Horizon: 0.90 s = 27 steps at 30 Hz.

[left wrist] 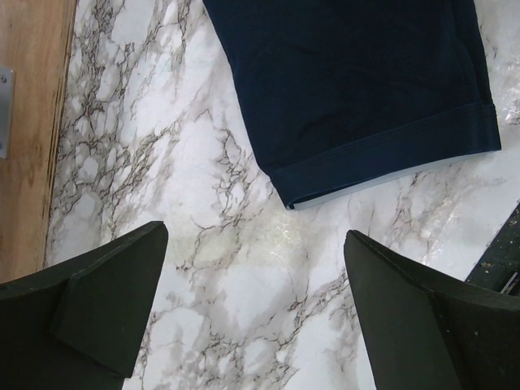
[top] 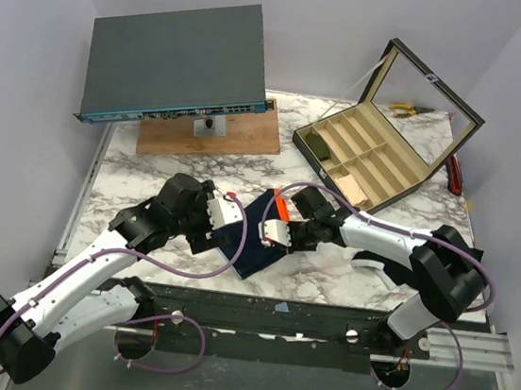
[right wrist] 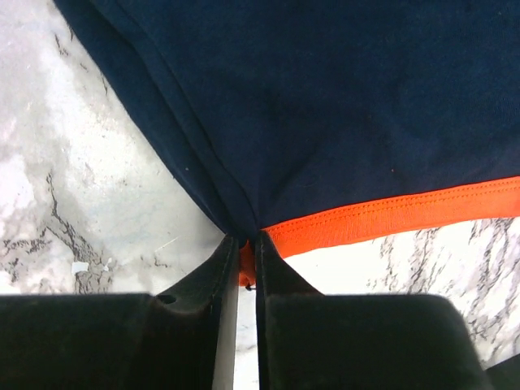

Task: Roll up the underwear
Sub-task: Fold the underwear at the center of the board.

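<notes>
The underwear (top: 253,237) is a navy garment with orange trim, lying on the marble table between my two grippers. My right gripper (top: 277,232) is shut on its orange-trimmed corner; in the right wrist view the jaws (right wrist: 247,253) pinch the fabric (right wrist: 325,106) where the navy and the orange edge meet. My left gripper (top: 224,217) is open and empty at the garment's left side. In the left wrist view its fingers (left wrist: 106,301) are spread wide over bare marble, with the hemmed navy edge (left wrist: 366,89) just beyond them.
A wooden board (top: 211,134) carries a tilted grey device (top: 177,59) at the back left. An open compartment box (top: 380,153) with a clear lid stands at the back right. The table's front rail (top: 302,319) runs along the near edge.
</notes>
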### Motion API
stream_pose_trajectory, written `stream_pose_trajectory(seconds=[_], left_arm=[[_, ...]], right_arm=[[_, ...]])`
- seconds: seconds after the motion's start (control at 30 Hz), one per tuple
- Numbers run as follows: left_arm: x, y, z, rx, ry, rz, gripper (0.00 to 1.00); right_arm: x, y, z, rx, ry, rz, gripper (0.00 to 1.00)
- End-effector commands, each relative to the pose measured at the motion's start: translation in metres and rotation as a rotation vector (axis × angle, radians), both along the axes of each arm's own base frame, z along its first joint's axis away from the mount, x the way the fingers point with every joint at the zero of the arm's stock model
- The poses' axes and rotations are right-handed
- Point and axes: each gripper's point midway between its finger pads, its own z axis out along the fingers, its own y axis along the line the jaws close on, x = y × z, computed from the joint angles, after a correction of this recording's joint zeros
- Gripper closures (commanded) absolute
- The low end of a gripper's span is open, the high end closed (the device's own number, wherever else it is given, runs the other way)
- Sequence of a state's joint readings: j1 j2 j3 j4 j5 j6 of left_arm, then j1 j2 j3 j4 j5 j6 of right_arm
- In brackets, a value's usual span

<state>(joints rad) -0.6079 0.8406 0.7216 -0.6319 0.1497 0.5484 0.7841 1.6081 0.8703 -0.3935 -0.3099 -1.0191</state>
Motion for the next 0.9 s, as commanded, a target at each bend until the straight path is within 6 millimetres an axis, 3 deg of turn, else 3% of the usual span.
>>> stream_pose_trajectory(seconds=[0.0,0.23,0.37,0.6,0.87], left_arm=[[-0.006,-0.002,-0.002,-0.027,0.023,-0.013,0.02],[-0.024,-0.012,-0.013,-0.063,0.108,-0.067,0.01],[-0.032,-0.026,-0.02,-0.057,0.124,-0.122,0.01],[-0.056,-0.068,-0.036,0.038,0.138,-0.288,0.01],[-0.079,-0.11,-0.05,0.117,0.234,-0.388,0.01]], right_arm=[[-0.017,-0.018,-0.016,-0.083,0.094,-0.071,0.92],[-0.033,-0.019,-0.018,-0.061,0.268,-0.268,0.96],[-0.028,-0.026,-0.024,-0.065,0.347,-0.412,0.96],[-0.016,-0.037,-0.031,-0.089,0.384,-0.56,0.97],[-0.016,-0.039,-0.033,-0.111,0.388,-0.551,0.97]])
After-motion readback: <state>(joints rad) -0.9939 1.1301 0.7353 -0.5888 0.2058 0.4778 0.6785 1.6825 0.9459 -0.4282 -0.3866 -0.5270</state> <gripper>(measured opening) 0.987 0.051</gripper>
